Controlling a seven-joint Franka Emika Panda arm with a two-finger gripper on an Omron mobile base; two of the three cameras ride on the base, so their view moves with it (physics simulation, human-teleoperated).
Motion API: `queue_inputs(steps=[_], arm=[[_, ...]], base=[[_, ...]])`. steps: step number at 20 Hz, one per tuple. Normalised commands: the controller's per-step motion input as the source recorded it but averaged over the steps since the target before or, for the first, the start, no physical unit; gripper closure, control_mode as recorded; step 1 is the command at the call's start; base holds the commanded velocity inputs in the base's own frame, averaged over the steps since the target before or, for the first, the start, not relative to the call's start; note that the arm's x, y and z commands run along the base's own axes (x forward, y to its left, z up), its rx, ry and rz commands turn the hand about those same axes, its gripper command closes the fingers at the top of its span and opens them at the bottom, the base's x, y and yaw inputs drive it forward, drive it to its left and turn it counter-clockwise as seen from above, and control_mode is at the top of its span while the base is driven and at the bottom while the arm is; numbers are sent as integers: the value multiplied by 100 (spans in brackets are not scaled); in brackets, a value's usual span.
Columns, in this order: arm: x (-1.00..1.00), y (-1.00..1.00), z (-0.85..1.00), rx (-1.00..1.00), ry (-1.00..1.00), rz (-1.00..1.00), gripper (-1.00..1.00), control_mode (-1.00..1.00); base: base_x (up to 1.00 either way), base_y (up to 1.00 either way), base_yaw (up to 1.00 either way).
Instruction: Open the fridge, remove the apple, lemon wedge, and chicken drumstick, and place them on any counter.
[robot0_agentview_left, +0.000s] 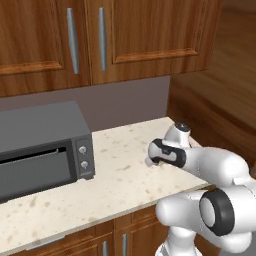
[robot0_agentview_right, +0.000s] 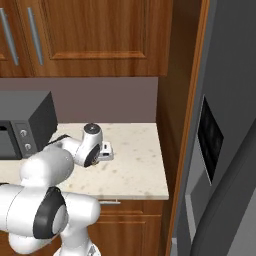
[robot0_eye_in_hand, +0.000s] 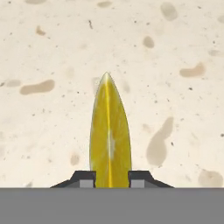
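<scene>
The lemon wedge (robot0_eye_in_hand: 109, 131), a bright yellow slice standing on its edge, is held between my two dark fingertips. My gripper (robot0_eye_in_hand: 110, 178) is shut on it and points straight down at the cream speckled counter (robot0_eye_in_hand: 175, 52), very close to the stone. In the right base view my hand (robot0_agentview_right: 106, 150) hangs low over the counter (robot0_agentview_right: 137, 167) near its right end. The grey fridge (robot0_agentview_right: 227, 90) with its black dispenser panel (robot0_agentview_right: 210, 137) stands at the right. The apple and the chicken drumstick are out of view.
A dark grey microwave (robot0_agentview_left: 42, 150) sits on the counter (robot0_agentview_left: 125, 185) to the left of my hand. Brown wall cabinets (robot0_agentview_left: 100, 40) hang above. A wooden side panel (robot0_agentview_right: 180, 115) separates the counter's right end from the fridge.
</scene>
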Motion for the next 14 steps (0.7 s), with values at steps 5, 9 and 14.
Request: queue_inputs(steps=[5, 9, 14], arm=[[66, 0, -35, 0, 5, 0, 100, -100], [49, 0, -38, 0, 2, 0, 100, -100], [26, 9, -44, -1, 0, 0, -100, -100]], base=[[0, 0, 0], [0, 0, 0], [0, 0, 0]])
